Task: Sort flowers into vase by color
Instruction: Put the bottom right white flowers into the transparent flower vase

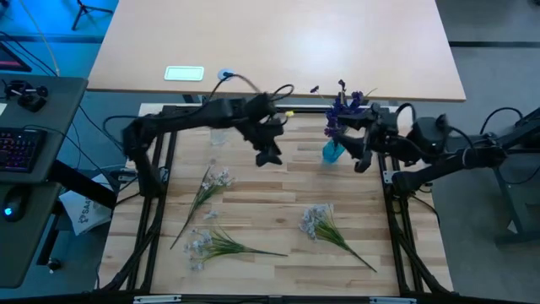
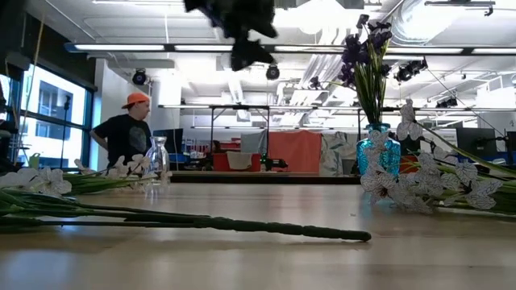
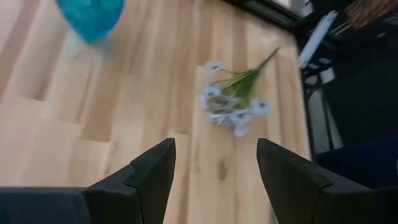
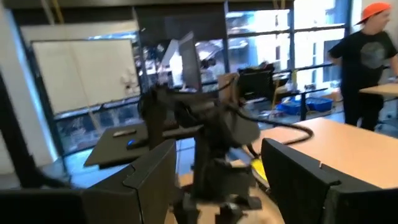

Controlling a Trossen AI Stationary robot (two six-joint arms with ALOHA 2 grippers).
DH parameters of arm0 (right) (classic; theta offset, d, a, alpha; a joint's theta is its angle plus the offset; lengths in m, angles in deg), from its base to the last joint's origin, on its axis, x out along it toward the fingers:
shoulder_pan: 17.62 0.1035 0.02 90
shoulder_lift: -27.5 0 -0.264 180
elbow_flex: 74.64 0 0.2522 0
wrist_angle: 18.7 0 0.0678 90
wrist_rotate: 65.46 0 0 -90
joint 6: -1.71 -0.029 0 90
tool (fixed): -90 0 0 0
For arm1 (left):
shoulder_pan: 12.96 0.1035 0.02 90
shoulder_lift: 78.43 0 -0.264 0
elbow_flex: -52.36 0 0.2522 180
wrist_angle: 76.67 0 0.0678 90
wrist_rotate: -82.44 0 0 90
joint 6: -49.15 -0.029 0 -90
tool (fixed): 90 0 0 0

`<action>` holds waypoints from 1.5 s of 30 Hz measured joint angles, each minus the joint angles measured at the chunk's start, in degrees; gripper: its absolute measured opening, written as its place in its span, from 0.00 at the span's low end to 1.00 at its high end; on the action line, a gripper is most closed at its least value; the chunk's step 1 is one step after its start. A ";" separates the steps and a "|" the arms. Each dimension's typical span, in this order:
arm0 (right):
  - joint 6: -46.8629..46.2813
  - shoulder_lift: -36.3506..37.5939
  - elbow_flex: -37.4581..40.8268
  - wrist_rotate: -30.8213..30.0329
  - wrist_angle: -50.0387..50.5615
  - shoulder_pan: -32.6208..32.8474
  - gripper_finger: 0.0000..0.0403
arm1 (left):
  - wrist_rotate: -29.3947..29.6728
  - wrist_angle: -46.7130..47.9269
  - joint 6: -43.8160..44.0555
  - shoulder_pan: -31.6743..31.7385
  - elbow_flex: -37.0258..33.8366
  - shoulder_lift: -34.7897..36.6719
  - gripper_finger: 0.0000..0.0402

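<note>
Two dark purple sprigs (image 1: 342, 108) (image 2: 363, 48) stand with their stems in a blue vase (image 1: 332, 153) (image 2: 377, 149) at the table's far right. Three pale whitish-blue sprigs lie flat on the wood: one at left (image 1: 213, 181), one near left (image 1: 205, 243), one near right (image 1: 317, 219) (image 3: 234, 103). My left gripper (image 1: 268, 155) (image 3: 214, 146) hovers open high over the table's far middle, to the left of the blue vase. My right gripper (image 1: 364, 162) (image 4: 217, 149) is open, raised just to the right of the blue vase.
A clear glass vase (image 1: 218, 137) (image 2: 159, 158) stands at the far left of the table. Bare wood (image 1: 270, 198) lies between the sprigs. A person in a black shirt and orange cap (image 2: 125, 133) stands in the room beyond the table.
</note>
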 joint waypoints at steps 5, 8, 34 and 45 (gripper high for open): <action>-8.25 -1.19 0.00 9.19 4.32 0.02 0.58 | 1.84 -14.12 9.69 -2.24 -20.57 14.06 0.53; -19.39 -1.15 0.00 15.89 11.71 0.04 0.58 | 5.94 -23.55 16.20 -4.17 -32.35 23.06 0.53; -68.55 -40.44 0.02 39.18 49.89 26.63 0.58 | 12.92 -41.91 29.80 -6.58 -52.86 39.04 0.53; -76.29 -33.50 17.17 43.76 34.40 25.51 0.58 | 9.09 -41.91 33.04 -6.58 -52.86 39.04 0.53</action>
